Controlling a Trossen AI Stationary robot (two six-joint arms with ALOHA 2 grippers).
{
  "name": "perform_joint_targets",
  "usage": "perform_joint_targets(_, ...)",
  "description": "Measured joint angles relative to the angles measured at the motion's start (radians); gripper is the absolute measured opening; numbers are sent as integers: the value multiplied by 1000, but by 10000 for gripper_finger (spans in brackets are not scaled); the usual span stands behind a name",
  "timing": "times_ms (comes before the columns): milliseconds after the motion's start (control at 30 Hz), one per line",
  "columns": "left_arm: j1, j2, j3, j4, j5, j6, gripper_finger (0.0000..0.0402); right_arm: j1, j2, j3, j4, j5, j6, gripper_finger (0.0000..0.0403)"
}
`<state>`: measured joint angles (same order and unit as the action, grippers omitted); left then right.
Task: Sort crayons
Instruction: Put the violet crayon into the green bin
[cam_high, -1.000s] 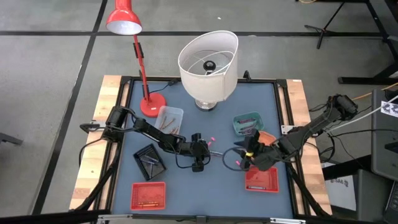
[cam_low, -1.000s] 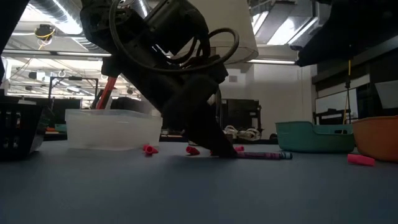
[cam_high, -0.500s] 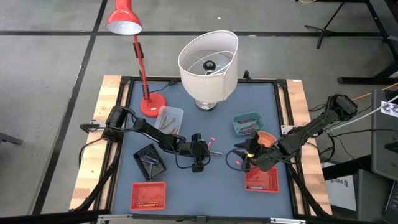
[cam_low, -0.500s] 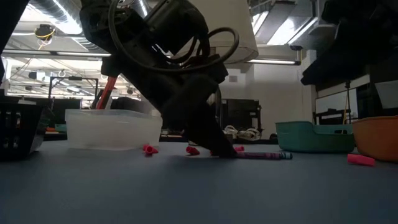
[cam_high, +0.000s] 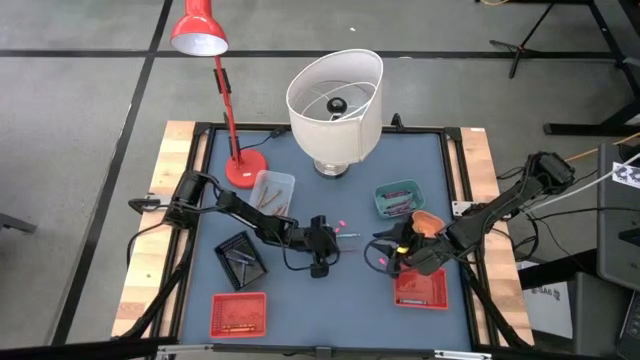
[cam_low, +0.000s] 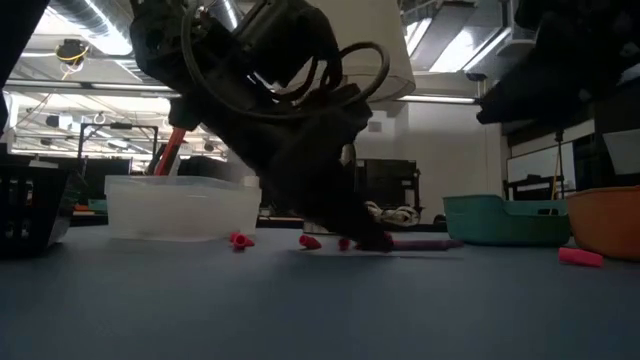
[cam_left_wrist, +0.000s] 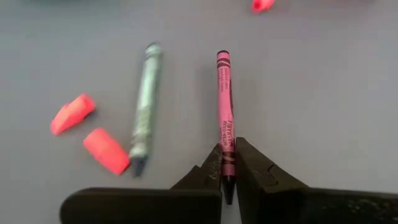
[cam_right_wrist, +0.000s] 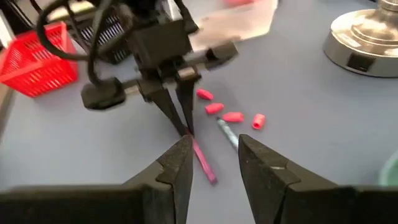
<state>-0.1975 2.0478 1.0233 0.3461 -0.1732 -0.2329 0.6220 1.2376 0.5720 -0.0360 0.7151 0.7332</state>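
Left gripper (cam_left_wrist: 227, 180) pinched on one end of the pink crayon (cam_left_wrist: 224, 112) lying mid-table beside a grey-green crayon (cam_left_wrist: 143, 106) and pink stubs (cam_left_wrist: 106, 150), right gripper (cam_right_wrist: 211, 162) hovering just right of them, fingers apart, holding nothing.

Bare blue mat (cam_high: 350, 290) lay open at 6 o'clock from the table's centre, between the two red baskets (cam_high: 238, 314) and (cam_high: 421, 288). The centre itself was crowded: the left gripper (cam_left_wrist: 227, 176) was clamped on a magenta crayon (cam_left_wrist: 224, 112), with a grey-green crayon (cam_left_wrist: 143, 106) just beside it at 12 o'clock and pink stubs (cam_left_wrist: 106, 150) nearby. At 12 o'clock the white lampshade (cam_high: 335, 95) blocked the far edge.
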Motion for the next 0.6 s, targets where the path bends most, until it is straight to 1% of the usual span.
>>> perform_joint_targets(133, -4, -1, 2, 103, 11, 0, 3, 0, 39, 0, 101, -9, -28, 127)
perform_joint_targets(233, -6, -1, 2, 138, 15, 0, 3, 0, 75, 0, 140, -41, -35, 127)
perform_joint_targets(467, -5, -1, 2, 213, 14, 0, 3, 0, 144, 0, 169, -131, -35, 127)
perform_joint_targets(600, -6, -2, 2, 256, 15, 0, 3, 0, 156, 0, 169, -132, -83, 127)
